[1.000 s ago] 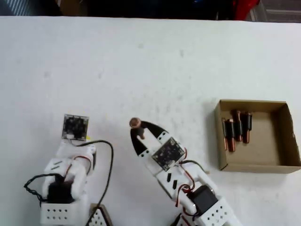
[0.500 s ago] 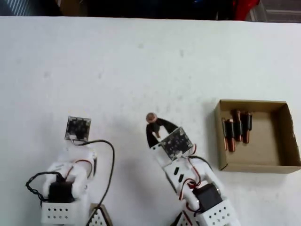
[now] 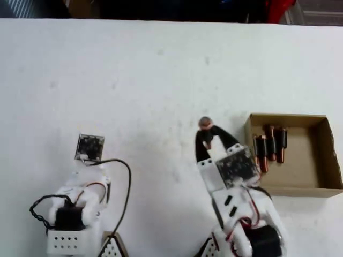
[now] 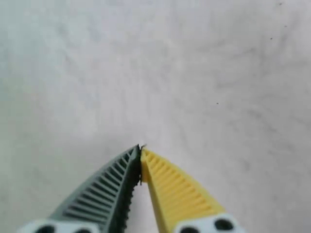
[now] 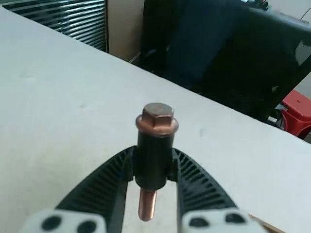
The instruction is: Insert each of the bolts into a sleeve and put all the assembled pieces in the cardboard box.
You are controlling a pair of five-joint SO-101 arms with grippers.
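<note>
The right gripper (image 5: 153, 167) is clamped on a sleeve (image 5: 153, 155) with a bolt (image 5: 156, 119) through it. The bolt's head is up and its long axis is near upright. In the high view this piece hangs just outside the box (image 3: 305, 160), beside its left wall, so the box lies to the gripper's right. 4 assembled pieces (image 3: 270, 143) lie inside the box, against that same wall. The left gripper (image 4: 141, 150) is pinched closed on nothing, over the table (image 3: 161, 69) well away from the box. The right arm is much the nearer, and I judge its next move to be a short carry over the wall.
</note>
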